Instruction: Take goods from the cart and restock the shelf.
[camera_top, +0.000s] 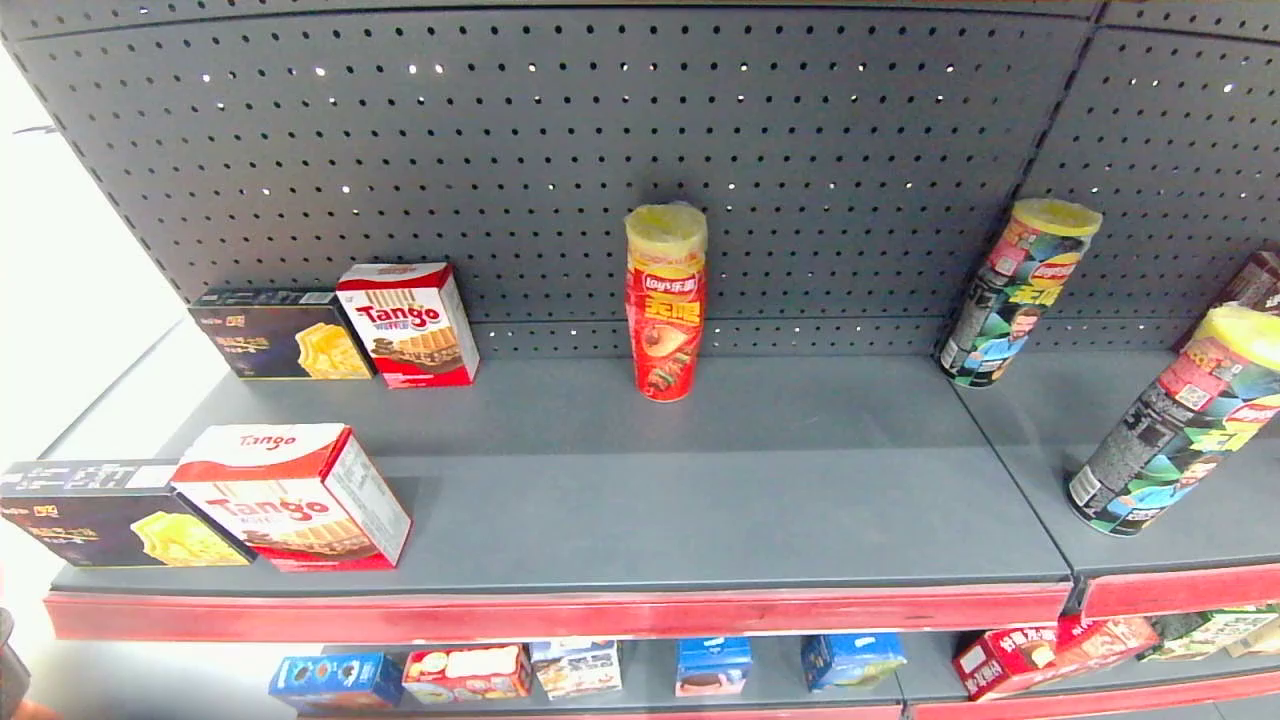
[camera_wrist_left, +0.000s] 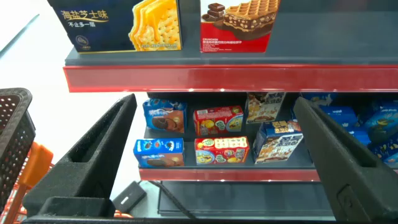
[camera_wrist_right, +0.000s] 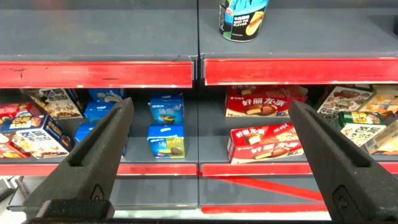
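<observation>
Grey shelf board (camera_top: 760, 480), above my left pincer (camera_wrist_left: 211, 155) and right pincer (camera_wrist_right: 208, 155), lies mostly bare: wafer boxes (camera_top: 410, 325), one red crisp tube (camera_top: 666, 300), patterned tubes (camera_top: 1015, 290). Both pincers hang released, grasping nothing; the cart's mesh basket (camera_wrist_left: 13, 143) sits beside the left one. Restocking, I judge, has barely begun.

At the head view's right edge, a dark red item (camera_top: 1258, 282) is running out of the picture, too little showing to tell what it is, and the tall can (camera_top: 1165, 430) near it is losing part of its yellow lid. The red shelf lip (camera_top: 560, 612) is hiding the tops of the lower-shelf boxes (camera_top: 578, 668). The left wrist view is cropping a dark cracker box (camera_wrist_left: 121, 25), a waffle box (camera_wrist_left: 236, 25) and a black mesh cart (camera_wrist_left: 13, 143). In the right wrist view, a can (camera_wrist_right: 244, 18) is showing its lower part alone.
</observation>
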